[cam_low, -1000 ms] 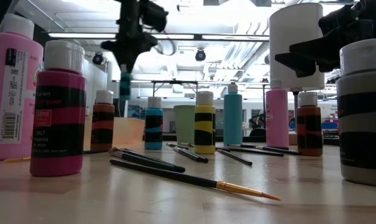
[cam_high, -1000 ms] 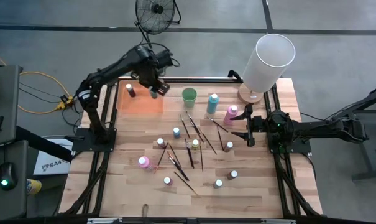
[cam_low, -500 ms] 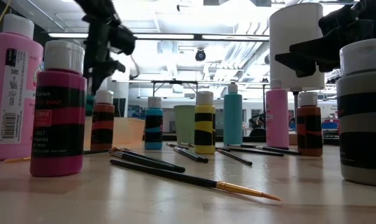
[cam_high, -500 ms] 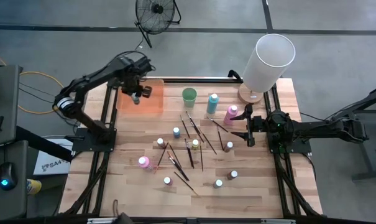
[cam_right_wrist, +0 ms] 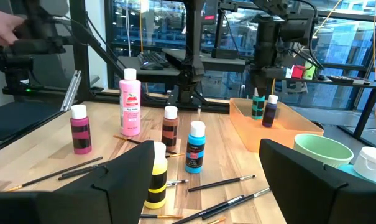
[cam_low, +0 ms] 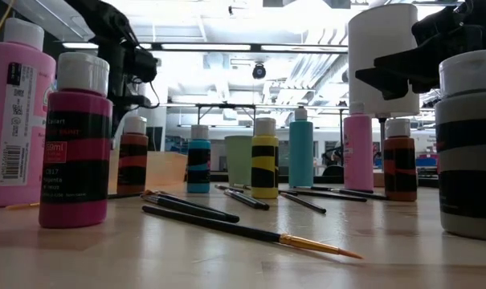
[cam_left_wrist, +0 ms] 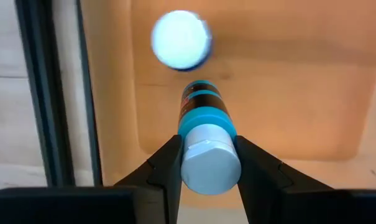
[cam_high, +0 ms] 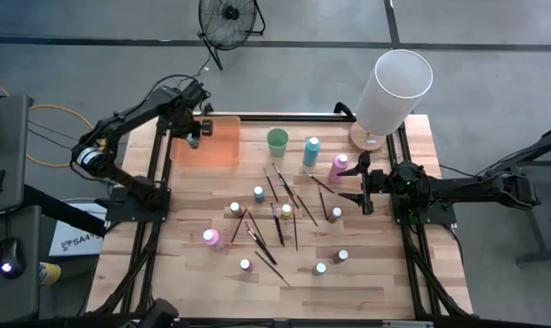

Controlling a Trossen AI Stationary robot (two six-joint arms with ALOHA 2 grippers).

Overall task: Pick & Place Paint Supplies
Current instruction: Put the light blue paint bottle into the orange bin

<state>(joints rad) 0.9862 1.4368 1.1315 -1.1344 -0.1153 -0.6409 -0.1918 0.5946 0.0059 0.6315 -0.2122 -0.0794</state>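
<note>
The left pincer point(cam_high: 195, 138) hangs over the flat translucent orange tray point(cam_high: 216, 148) at the wooden slatted desk point(cam_high: 366, 273)'s far-left corner. The right pincer point(cam_high: 352, 183) waits, fingers apart, beside the tall pink bottle point(cam_high: 338, 166).

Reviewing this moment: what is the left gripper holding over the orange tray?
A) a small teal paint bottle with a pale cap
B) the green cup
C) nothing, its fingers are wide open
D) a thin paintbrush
A. In the left wrist view the left gripper has its fingers closed on the small teal paint bottle, above the orange tray, beside a bottle already standing there.
</note>
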